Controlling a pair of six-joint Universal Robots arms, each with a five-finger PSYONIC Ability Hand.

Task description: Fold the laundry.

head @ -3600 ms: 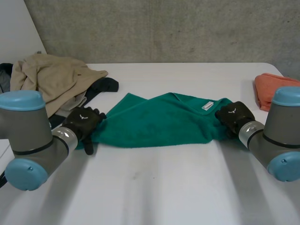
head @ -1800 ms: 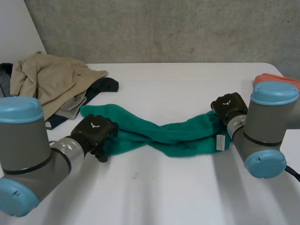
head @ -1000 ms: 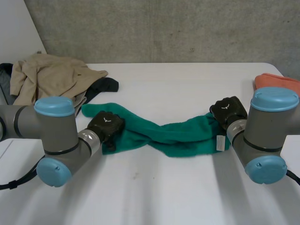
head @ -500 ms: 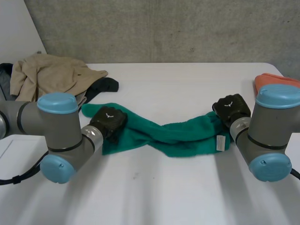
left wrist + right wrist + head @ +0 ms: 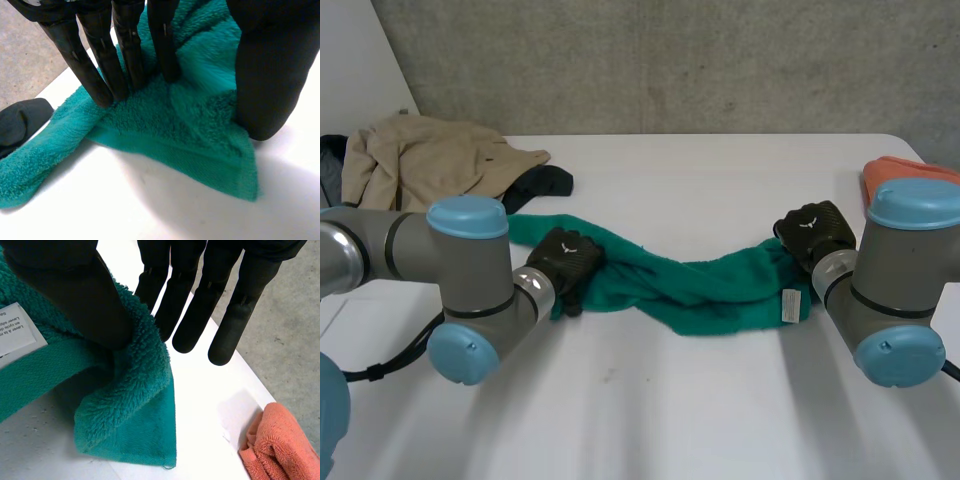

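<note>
- Towel (image 5: 700,285) lies on the table (image 5: 650,410) as a twisted green rope. Its long axis runs straight from our left hand (image 5: 565,262) across to our right hand (image 5: 812,232).
- At the left end, our nearly straight fingers (image 5: 125,50) dig into the pile with the thumb (image 5: 265,75) opposite. Cloth is ridged up between them, so we read this as gathering, not yet a pinch. A flat corner lies just past the thumb.
- At the right end, our thumb (image 5: 75,295) presses a fold of towel against the straight fingers (image 5: 185,315) behind it. This is a pinch, with the white label (image 5: 15,335) just beside the thumb and an orange cloth (image 5: 270,440) well beyond the fingertips.
- Only the right hand has its end; the left is still open over the cloth. The twist sits roughly midway between them.
- We judge that the coming move turns on this axis: the ends must be turned or drawn apart along it to flatten the towel before any fold.
</note>
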